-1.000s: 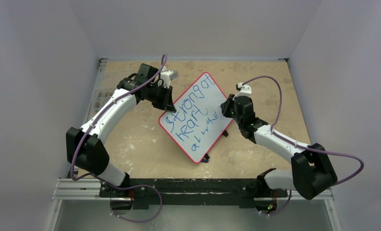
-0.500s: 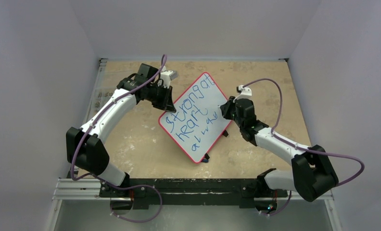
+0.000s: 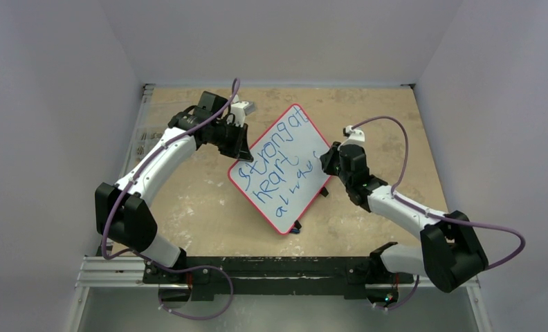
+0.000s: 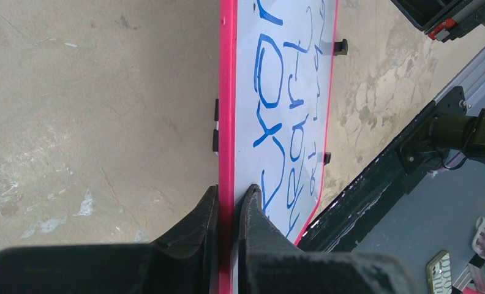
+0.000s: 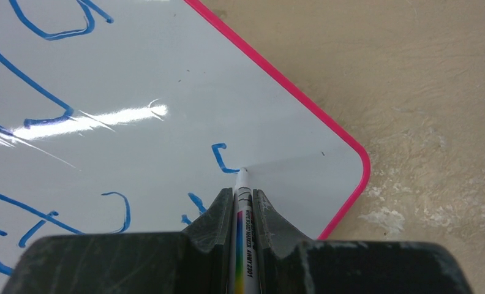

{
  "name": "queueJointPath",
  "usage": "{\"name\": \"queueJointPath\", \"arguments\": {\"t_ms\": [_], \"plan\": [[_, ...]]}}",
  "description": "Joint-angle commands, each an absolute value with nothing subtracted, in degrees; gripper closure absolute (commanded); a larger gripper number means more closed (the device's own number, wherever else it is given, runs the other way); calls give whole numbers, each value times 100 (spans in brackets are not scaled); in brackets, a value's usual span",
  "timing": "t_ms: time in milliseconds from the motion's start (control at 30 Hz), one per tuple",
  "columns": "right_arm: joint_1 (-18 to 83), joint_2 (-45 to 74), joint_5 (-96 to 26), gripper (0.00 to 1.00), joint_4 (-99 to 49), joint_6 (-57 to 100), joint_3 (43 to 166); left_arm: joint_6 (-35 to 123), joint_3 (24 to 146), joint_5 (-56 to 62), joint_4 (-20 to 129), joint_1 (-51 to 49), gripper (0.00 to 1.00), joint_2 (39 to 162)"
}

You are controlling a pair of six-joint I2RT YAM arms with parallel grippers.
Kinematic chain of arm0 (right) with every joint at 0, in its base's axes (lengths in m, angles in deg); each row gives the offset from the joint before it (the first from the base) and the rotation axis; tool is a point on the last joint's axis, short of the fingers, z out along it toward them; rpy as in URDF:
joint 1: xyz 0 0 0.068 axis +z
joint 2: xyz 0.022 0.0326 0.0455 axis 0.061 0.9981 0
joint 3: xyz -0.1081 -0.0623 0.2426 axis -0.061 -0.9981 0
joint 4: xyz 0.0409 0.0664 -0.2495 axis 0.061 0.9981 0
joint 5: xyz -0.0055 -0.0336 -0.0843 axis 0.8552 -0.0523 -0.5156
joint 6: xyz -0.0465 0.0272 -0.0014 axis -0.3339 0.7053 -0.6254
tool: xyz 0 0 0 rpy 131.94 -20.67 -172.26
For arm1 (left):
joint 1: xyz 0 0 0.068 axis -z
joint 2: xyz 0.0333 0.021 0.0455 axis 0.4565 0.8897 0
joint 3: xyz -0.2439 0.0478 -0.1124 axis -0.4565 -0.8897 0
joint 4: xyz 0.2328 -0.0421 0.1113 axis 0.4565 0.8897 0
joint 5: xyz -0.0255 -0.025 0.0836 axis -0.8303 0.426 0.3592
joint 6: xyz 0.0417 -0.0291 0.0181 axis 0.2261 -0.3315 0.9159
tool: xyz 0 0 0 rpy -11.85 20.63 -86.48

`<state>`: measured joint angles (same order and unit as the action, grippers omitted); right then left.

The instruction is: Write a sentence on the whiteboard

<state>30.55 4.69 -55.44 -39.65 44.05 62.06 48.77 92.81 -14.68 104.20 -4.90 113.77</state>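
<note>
A blue handwritten sentence (image 3: 271, 181) slants across the whiteboard (image 3: 311, 144). Its top line reads "strong at" and the line below reads "heart". A smaller third line begins "alw", and the rest is unclear. At the whiteboard's right corner, the marker (image 5: 244, 211) carries tiny black print ending "2301".

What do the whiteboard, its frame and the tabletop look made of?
Whiteboard: glossy white coated surface, perhaps melamine or painted steel; a bright glare streak crosses it. Frame: smooth pink plastic, probably; uniform colour, rounded corner. Tabletop: matte mottled beige, stone-like or worn laminate; cannot tell which.
</note>
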Motion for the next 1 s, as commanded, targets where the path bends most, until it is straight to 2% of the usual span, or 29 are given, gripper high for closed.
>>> {"name": "queueJointPath", "arguments": {"t_ms": [0,600,967], "plan": [[3061,678,-5853,100,-3613,4411,6434,5623,9240,668,10915,-572,100,11457],[3045,764,-5506,100,-3183,4424,6284,5628,9260,640,10924,-572,100,11438],[3056,757,-4871,100,-3078,4340,6253,5623,9274,603,10924,-572,100,11416]]}}
